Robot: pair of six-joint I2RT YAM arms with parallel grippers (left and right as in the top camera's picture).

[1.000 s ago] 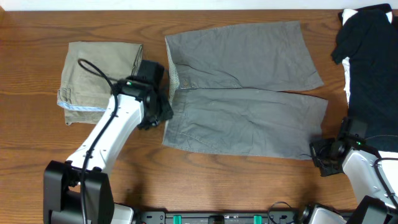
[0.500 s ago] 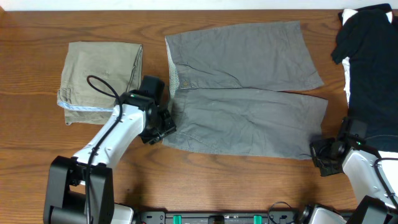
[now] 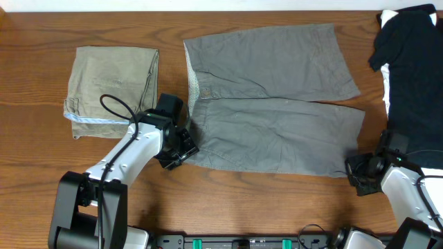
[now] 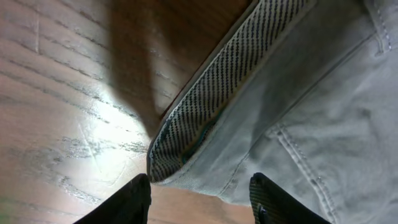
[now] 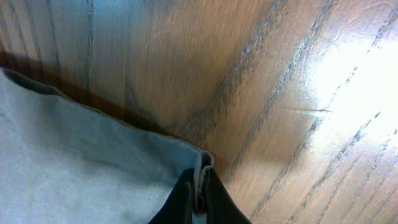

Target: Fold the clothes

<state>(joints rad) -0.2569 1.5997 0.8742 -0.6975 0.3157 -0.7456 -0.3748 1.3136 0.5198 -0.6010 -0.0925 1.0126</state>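
Now, nearest the robot, the left gripper (image 4: pixel 202 198) has slid down the waist end of the grey shorts (image 3: pixel 270 104): a second ago it sat beside the middle of the waistband, and it has since worked toward the near waist corner. In the left wrist view its jaws are spread, one finger on each side of that corner, where the patterned lining of the waistband (image 4: pixel 211 106) curls up off the table (image 3: pixel 41 173). Nothing is gripped there yet. At the opposite near corner of the shorts, the right gripper (image 5: pixel 199 202) has not moved across these frames. Its jaws are pressed together on the hem corner (image 5: pixel 202 163) of the near leg, pinching the fabric edge. The change suggests the arms are setting up a two-corner hold along the near edge, probably to lift that edge and fold the shorts over lengthwise. What that needs next is for the left jaws to close on the waistband corner. The shorts themselves lie flat and open at the middle of the table, waist to the left. A folded khaki garment (image 3: pixel 111 86) rests just left of the waistband, apparently already done. Beyond the right leg hems, a dark garment (image 3: pixel 412 76) lies bunched and unfolded.
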